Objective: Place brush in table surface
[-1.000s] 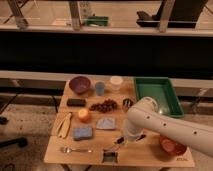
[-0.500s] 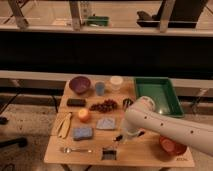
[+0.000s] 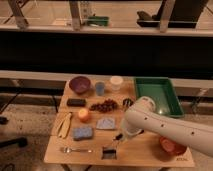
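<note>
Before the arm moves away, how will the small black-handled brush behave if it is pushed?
The small black-handled brush is just being let go above the light-brown wooden tabletop; once down, it probably slides rather than rolls. Its slim handle suggests it is light and stiff. The gripper hovers at the handle's end.

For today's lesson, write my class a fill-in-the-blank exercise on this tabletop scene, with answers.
1. The brush is above the table surface just right of the silver ____.
2. The gripper hangs over the brush's ____ end.
3. The tray at the table's far right corner is ____ in colour.
4. The purple bowl sits at the table's far ____ corner.

Answers: fork; handle; green; left
</note>
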Controlling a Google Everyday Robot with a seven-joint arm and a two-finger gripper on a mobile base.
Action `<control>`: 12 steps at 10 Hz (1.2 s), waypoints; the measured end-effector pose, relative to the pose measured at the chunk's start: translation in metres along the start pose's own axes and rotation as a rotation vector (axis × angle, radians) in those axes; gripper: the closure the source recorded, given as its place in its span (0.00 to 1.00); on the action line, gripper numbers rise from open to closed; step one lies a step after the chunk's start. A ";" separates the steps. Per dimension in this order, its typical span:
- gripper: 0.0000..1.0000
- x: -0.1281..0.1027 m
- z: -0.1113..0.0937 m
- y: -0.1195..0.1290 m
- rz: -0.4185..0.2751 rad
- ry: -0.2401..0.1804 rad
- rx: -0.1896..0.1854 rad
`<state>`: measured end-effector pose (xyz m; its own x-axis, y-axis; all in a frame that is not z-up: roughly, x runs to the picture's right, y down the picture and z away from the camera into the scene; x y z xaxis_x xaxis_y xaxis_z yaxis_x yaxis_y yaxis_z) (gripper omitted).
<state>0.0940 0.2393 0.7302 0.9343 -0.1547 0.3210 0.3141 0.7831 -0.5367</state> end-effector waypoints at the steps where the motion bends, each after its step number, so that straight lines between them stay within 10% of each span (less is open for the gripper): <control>1: 0.24 0.000 0.001 0.000 0.001 0.001 0.003; 12: 0.24 -0.006 0.002 0.003 -0.032 0.032 -0.003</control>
<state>0.0885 0.2434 0.7283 0.9285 -0.1992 0.3134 0.3448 0.7755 -0.5288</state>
